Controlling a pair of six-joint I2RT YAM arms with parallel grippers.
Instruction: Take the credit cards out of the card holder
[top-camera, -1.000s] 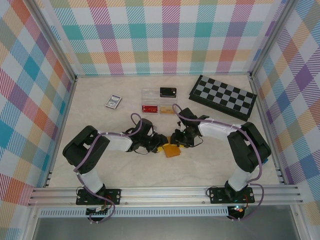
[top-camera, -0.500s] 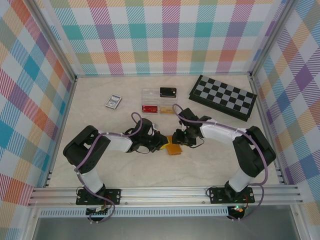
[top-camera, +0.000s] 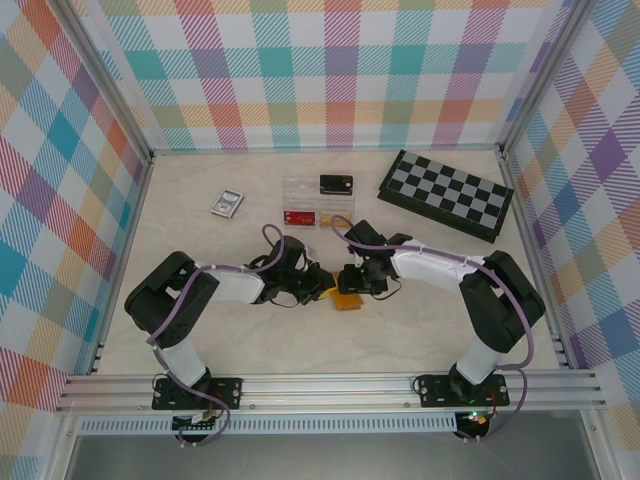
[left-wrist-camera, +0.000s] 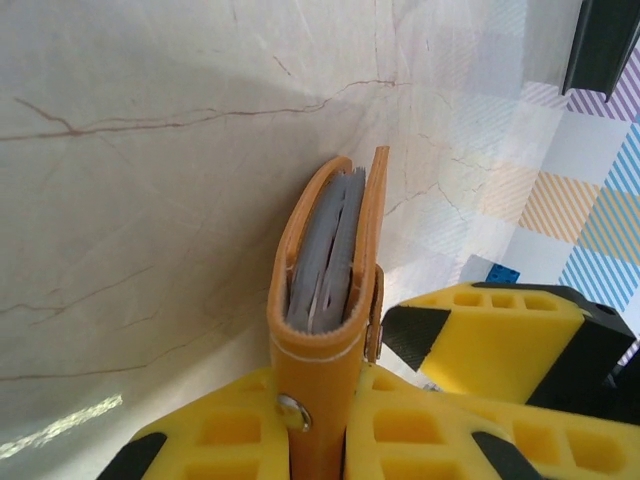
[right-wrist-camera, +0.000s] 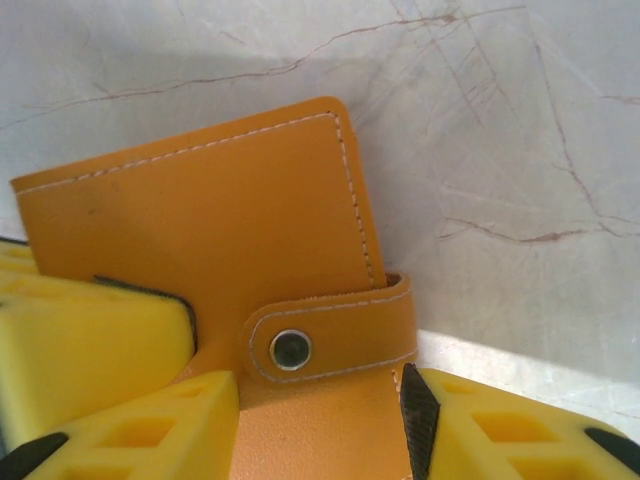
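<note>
Marbled tabletop (top-camera: 200, 330) spreads between plaid walls (top-camera: 330, 80), and both arms meet near its middle over the card holder (left-wrist-camera: 325, 260). From above, only an orange corner of it pokes out beneath the two wrists, which cover the rest. The left gripper (left-wrist-camera: 316, 435) is clamped on one end of the holder, with yellow fingers (left-wrist-camera: 215, 440) pressed against both covers. Its camera sees the holder edge-on, with grey-blue inner panels between the orange covers (which part slightly at the far end). Whether the holder touches the table is unclear. The strap (right-wrist-camera: 330, 335) with its metal snap lies across the outer cover. The right gripper (right-wrist-camera: 320, 430) sits at that strap with a finger on either side of the orange tab; I cannot tell whether it squeezes or merely straddles. Along the far side lie a chessboard (top-camera: 447, 195), a clear plastic box (top-camera: 305, 203) with red and yellow contents, a small black item (top-camera: 336, 184) in its back right part, and a card pack (top-camera: 227, 204). All are well apart from the holder.
</note>
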